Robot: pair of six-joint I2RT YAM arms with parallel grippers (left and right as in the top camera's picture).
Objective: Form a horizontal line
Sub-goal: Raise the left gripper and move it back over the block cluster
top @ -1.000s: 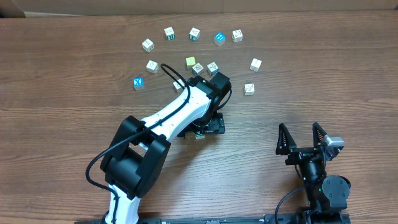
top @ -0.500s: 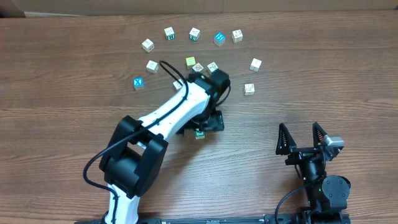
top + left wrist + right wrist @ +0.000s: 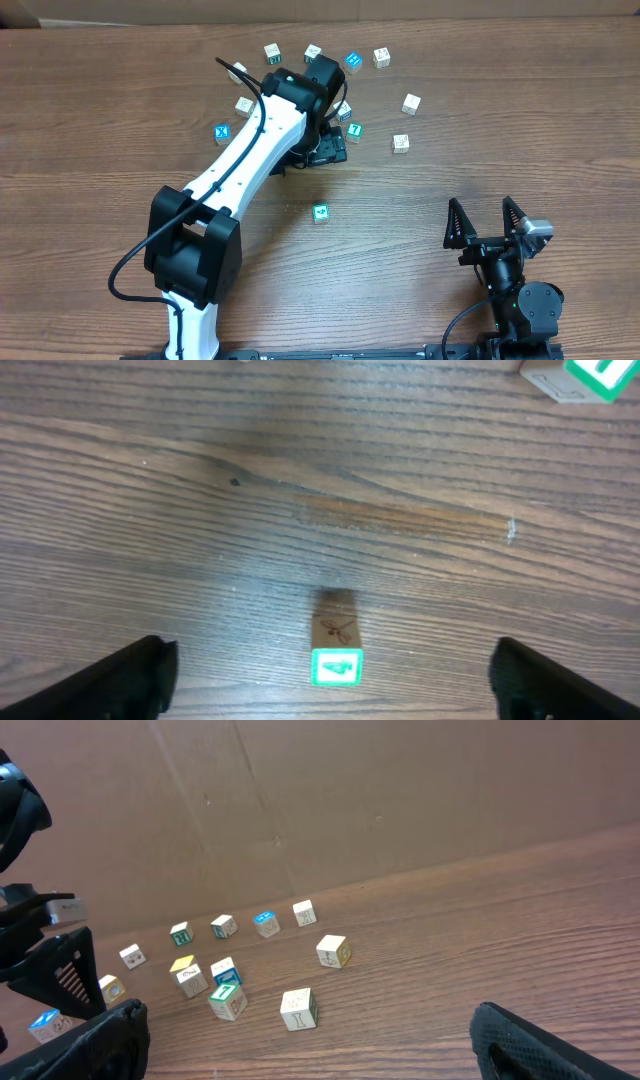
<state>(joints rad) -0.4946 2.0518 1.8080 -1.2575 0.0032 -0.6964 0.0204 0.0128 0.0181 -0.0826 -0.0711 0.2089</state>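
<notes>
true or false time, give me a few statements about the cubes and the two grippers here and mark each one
1. The teal-faced wooden cube marked 4 lies by itself on the brown wooden table, apart from the other cubes. True.
2. The left gripper is clamped on that cube. False: its jaws are open, and the cube lies free on the table, away from the gripper.
3. The right gripper is open and holds nothing. True.
4. In the overhead view, the blue cube marked X sits to the right of the teal cube marked 7. False: it sits to the left of it, on the other side of the left arm.
</notes>
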